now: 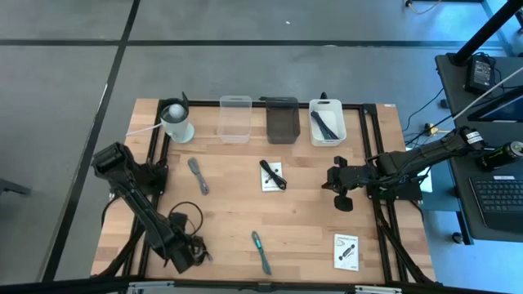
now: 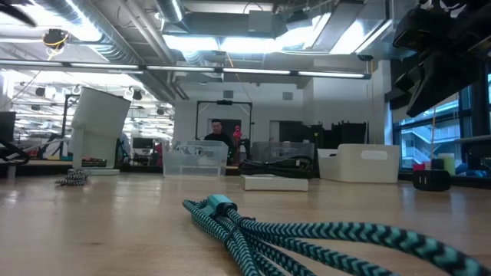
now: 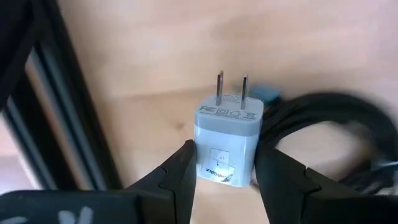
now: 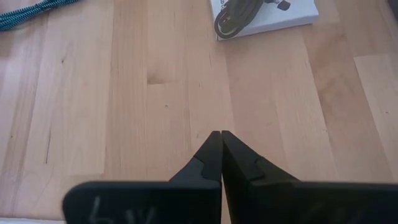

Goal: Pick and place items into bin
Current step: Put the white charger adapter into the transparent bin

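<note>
My left gripper (image 3: pixel 225 168) is at the table's near left corner (image 1: pixel 184 251), pointing down, shut on a small white plug block (image 3: pixel 227 140) with two metal prongs. The black coiled cable (image 3: pixel 336 124) lies right beside it (image 1: pixel 186 219). A teal braided cable (image 1: pixel 260 251) lies near the front edge. Two white cards with black parts (image 1: pixel 272 175) (image 1: pixel 346 251) and a grey cable (image 1: pixel 198 174) lie flat on the wood. My right gripper (image 4: pixel 221 134) hangs shut over bare table at the right (image 1: pixel 341 200), touching nothing. My left gripper pinches the white plug block by its two opposite side faces (image 3: pixel 202 163), one finger on each, at the end away from the prongs. The fingers come from above, pointing down. The block lies level with its printed face up; whether it is clear of the table I cannot tell.
Along the far edge stand a white round cup (image 1: pixel 176 121), a clear bin (image 1: pixel 234 118), a dark bin (image 1: pixel 283 120) and a white bin (image 1: pixel 327 122) that holds dark items. Black frame rails (image 1: pixel 155 163) run along the table's sides. Bare wood lies mid-table.
</note>
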Action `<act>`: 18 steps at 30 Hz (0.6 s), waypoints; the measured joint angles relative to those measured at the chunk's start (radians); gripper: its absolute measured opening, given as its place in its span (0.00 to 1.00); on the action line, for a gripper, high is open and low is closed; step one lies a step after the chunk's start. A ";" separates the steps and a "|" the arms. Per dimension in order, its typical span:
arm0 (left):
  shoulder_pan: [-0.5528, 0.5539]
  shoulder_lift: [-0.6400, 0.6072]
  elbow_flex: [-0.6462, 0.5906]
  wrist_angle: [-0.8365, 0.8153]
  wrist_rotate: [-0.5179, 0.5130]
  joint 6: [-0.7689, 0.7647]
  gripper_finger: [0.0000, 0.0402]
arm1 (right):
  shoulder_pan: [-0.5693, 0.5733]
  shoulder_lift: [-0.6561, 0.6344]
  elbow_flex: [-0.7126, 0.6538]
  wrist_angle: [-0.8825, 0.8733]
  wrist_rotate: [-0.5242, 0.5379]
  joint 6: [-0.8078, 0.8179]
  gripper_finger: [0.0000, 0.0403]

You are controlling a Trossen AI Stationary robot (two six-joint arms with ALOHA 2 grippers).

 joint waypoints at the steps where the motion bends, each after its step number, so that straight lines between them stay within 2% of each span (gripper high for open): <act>1: 0.009 -0.009 0.000 -0.008 -0.021 0.008 0.34 | 0.000 0.000 0.000 0.001 0.000 0.000 0.01; 5: 0.057 -0.050 0.000 -0.035 -0.126 0.051 0.34 | 0.000 0.000 0.000 0.021 0.000 0.000 0.01; 11: 0.162 -0.094 0.000 -0.036 -0.365 0.181 0.34 | 0.000 0.000 0.000 0.056 0.000 0.000 0.01; 14: 0.243 -0.113 0.000 -0.035 -0.475 0.282 0.34 | 0.000 0.000 0.000 0.068 0.000 0.000 0.01; 18: 0.375 -0.142 0.000 -0.027 -0.572 0.442 0.34 | 0.000 0.000 0.000 0.074 0.000 0.004 0.01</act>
